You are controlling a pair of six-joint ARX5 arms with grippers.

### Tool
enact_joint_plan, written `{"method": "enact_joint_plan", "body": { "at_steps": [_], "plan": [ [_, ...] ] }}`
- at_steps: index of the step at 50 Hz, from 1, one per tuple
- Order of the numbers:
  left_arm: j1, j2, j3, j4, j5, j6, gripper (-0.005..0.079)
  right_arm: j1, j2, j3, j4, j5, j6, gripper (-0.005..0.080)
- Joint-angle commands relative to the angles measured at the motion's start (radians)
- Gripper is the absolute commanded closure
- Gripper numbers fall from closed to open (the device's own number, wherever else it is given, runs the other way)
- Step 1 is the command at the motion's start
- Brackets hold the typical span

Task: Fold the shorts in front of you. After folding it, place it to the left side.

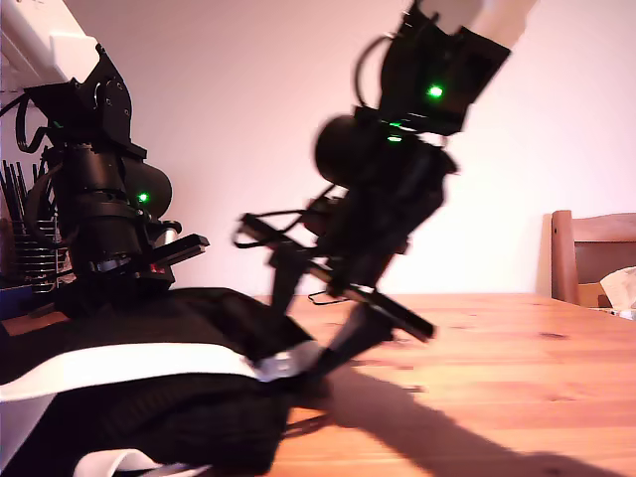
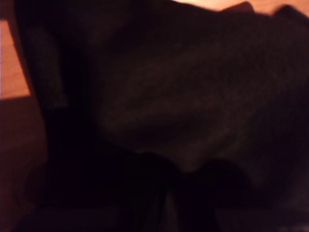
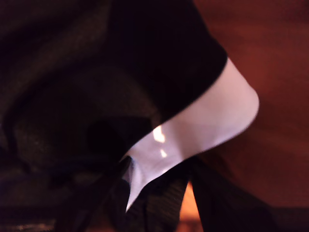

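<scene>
On the table (image 1: 517, 358), my second gripper (image 1: 320, 368) pinches the shorts (image 1: 179, 318).

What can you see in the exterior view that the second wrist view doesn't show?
Only the exterior view shows the robot arms, one at its left and one in its middle. It also shows a wooden chair at its right and the pale wall. Only the second wrist view shows, close up, the white hem corner bent over against the dark cloth. Both show the shorts with a white band, lying on the wooden table.
</scene>
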Motion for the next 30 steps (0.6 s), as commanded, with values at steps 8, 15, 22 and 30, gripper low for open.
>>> {"method": "enact_joint_plan", "body": {
  "at_steps": [8, 15, 22, 30],
  "plan": [
    [0.003, 0.101, -0.07, 0.01, -0.038, 0.004, 0.0668, 0.043, -0.002, -0.021, 0.036, 0.092, 0.004, 0.0712],
    [0.003, 0.101, -0.07, 0.011, -0.038, 0.005, 0.0668, 0.046, 0.0, -0.021, 0.034, 0.117, -0.021, 0.0762],
    [0.003, 0.1, -0.069, 0.004, -0.01, 0.004, 0.0668, 0.016, 0.0, -0.021, 0.022, 0.106, -0.032, 0.0762],
    [0.003, 0.095, -0.066, -0.008, 0.105, 0.004, 0.0668, -0.041, -0.001, -0.021, -0.04, 0.052, -0.104, 0.0763]
  ]
}}
